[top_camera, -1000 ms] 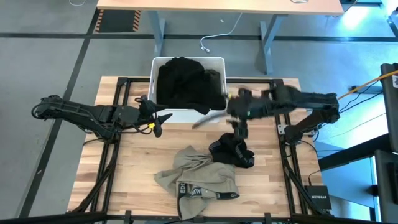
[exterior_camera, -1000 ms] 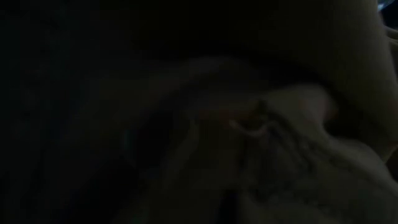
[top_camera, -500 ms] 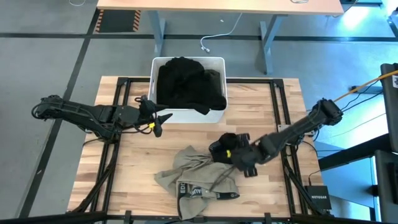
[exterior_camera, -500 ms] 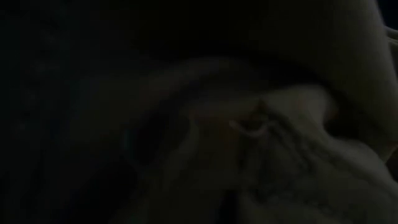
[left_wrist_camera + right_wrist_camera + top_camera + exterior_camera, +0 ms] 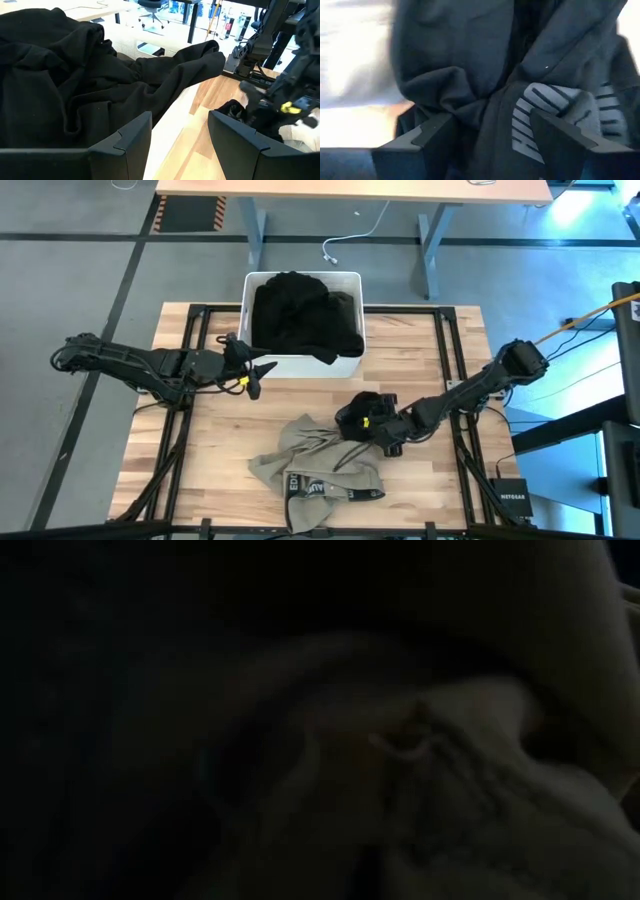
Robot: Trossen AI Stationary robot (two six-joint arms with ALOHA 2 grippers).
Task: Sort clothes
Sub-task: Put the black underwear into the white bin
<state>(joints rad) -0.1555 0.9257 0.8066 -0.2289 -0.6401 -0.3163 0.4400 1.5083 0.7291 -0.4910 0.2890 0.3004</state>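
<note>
A small black piece [image 5: 358, 412] with a grey lettered band [image 5: 540, 117] lies bunched on the table, touching the khaki-tan trousers [image 5: 318, 470], which lie crumpled near the front edge. My right gripper [image 5: 368, 426] is open and low over the black piece, whose folds [image 5: 470, 60] lie between its fingers. My left gripper [image 5: 254, 376] is open and empty at the bin's front left corner. Black and dark olive garments [image 5: 300, 315] fill the white bin [image 5: 350, 280]; one hangs over its front rim [image 5: 190, 65]. No pink shirt is in view. My right gripper comes at the black piece slanting down from the table's right side, one finger [image 5: 432, 137] on each side of a fold. I cannot tell whether the fingers touch the cloth. The piece lies on the table.
The low view is dark, covered by cloth close to the lens. Bare wood lies left of the trousers [image 5: 220, 440] and at the right [image 5: 430, 350]. Black frame rails [image 5: 195, 340] run along both table sides.
My right gripper has swung from the bin's front right corner toward the table's near edge and down onto the small black piece, then edged a little toward the left over it. The garments on the table have kept their places.
</note>
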